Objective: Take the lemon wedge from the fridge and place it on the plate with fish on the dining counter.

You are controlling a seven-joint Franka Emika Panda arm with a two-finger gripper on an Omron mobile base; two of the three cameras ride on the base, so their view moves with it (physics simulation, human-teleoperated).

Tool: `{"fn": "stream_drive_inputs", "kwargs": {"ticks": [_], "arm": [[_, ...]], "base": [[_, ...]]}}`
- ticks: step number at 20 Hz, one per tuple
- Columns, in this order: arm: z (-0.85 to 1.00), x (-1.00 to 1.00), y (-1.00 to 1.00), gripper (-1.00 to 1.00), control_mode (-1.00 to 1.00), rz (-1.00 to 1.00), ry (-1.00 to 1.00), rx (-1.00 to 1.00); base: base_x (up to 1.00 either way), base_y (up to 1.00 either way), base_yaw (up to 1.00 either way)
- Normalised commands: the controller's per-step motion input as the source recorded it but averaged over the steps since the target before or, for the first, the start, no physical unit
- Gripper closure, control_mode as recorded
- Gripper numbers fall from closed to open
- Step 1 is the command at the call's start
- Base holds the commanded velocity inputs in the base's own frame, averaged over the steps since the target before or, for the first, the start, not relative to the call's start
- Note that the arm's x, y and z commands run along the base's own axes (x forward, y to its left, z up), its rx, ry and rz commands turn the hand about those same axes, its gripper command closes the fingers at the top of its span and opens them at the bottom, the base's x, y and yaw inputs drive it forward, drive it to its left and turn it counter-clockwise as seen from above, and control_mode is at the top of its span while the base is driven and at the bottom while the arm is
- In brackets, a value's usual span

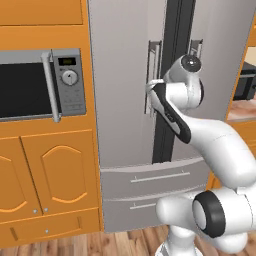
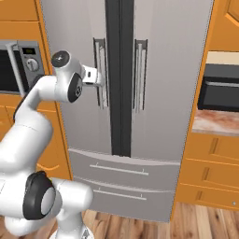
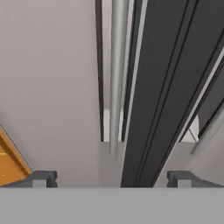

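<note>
1. The fridge (image 2: 154, 93) stands tall and silver-grey between orange cabinets (image 1: 45, 170). Both of its upper doors are shut, with a dark seam running between them. Two drawers (image 2: 116, 179) sit below the doors, also shut.
2. The lemon wedge cannot be seen while the fridge doors are closed, so its exact place cannot be told.
3. The white arm (image 1: 215, 150) rises from the base and reaches up toward the left door.
4. A grey microwave (image 1: 40, 85) is set into the cabinets left of the fridge, its door shut.
5. A strip of marbled table (image 2: 215, 122) shows to the right of the fridge, below a dark appliance.
6. The left door handle (image 3: 117, 78) is a slim upright bar. In the hand view it lies ahead, between the two fingertips.
7. The hand (image 3: 111, 178) is at the left door handle, level with its upper half. Its fingers (image 3: 41, 178) stand wide apart and hold nothing. Contact with the handle cannot be told.
</note>
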Motion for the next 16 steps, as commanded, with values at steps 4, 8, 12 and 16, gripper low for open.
{"fn": "stream_drive_inputs", "kwargs": {"ticks": [4, 8, 12, 16], "arm": [[0.0, 0.99, 0.0, -1.0, -1.0, 0.0, -0.07, 0.0], [0.0, 0.95, 0.0, -1.0, -1.0, 0.0, -0.03, 0.0], [0.0, 0.72, -0.08, -1.0, -1.0, 0.0, 0.0, 0.0], [-0.05, 0.64, -0.08, -1.0, -1.0, 0.0, 0.0, 0.0]], "base": [[0.0, 0.0, 0.0], [0.0, 0.0, 0.0], [0.0, 0.0, 0.0], [0.0, 0.0, 0.0]]}}
